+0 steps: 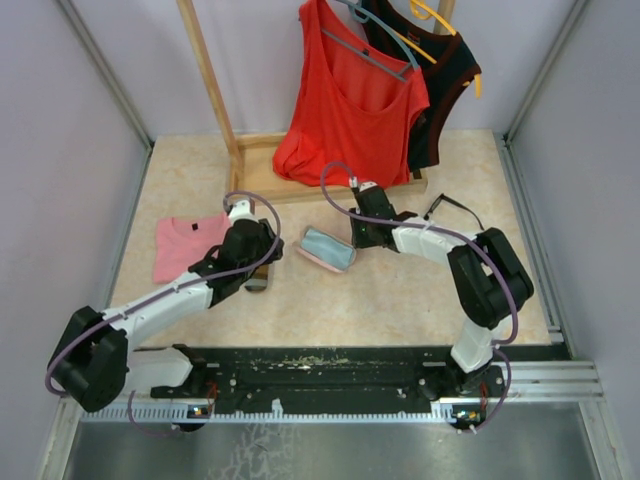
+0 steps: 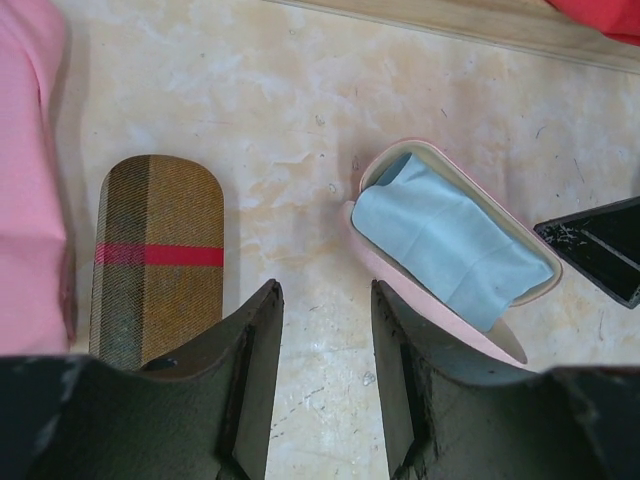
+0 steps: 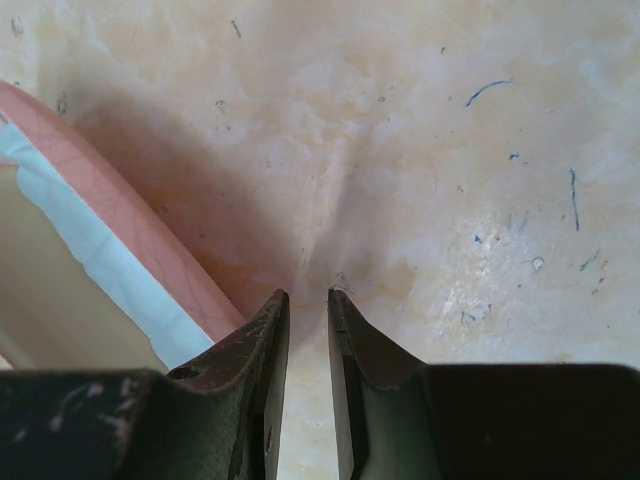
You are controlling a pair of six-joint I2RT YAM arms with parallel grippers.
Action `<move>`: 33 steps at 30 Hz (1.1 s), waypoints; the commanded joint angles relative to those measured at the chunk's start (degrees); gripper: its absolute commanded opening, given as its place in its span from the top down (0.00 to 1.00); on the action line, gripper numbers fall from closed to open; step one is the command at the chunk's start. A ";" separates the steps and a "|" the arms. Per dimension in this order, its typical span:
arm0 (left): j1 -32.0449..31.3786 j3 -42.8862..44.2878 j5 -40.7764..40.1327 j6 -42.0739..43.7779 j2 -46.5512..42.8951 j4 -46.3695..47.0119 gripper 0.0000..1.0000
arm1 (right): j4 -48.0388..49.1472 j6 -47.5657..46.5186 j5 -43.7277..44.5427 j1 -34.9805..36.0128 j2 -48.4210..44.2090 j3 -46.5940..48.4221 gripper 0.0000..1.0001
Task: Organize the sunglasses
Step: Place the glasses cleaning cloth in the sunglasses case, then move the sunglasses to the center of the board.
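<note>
- Sunglasses (image 1: 447, 202): one pair counted. It is a thin dark frame lying loose on the table (image 1: 400, 300) just beyond the right forearm, apart from both cases and touched by neither gripper. A second pair shows in no view.
- Pink case (image 2: 395, 283): one. It lies open between the two grippers with its hollow facing up, and I judge it is set out to receive a pair.
- Blue cloth (image 2: 450, 245): one, lining the pink case's hollow, probably as padding for the lenses.
- Plaid case (image 2: 155, 260): one, shut and flat on the table, just left of the left fingers. It looks to be waiting its turn.
- Left gripper (image 2: 325, 295): one. Its fingers are spread with only bare table between them, and it hangs over the gap between the two cases.
- Right gripper (image 3: 308, 295): one. Its fingers are drawn to a slim gap and hold nothing. The tips sit low, just beside the pink case's rim.
- Pink shirt (image 1: 185, 245): one, folded at the table's left, outside the task.
- Hanging tops: two, a red top (image 1: 350, 110) and a black top (image 1: 445, 90), on the wooden rack (image 1: 205, 70) at the back.
</note>
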 commanded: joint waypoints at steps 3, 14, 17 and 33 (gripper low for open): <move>0.45 -0.87 -0.96 -0.31 -2.54 -2.06 0.53 | -0.12 -0.35 0.46 2.41 -0.64 1.38 0.78; 0.52 -1.33 -0.05 -0.49 -4.12 -2.84 0.50 | -1.15 0.99 1.18 5.07 -2.57 -0.57 0.78; 0.52 -1.43 0.31 -0.45 -4.32 -3.13 0.50 | -0.88 1.62 1.07 5.08 -3.33 -1.17 0.77; 0.79 -2.27 4.34 -0.78 -12.69 -9.42 0.46 | -3.94 4.31 20.29 2.58 -22.91 -9.65 0.68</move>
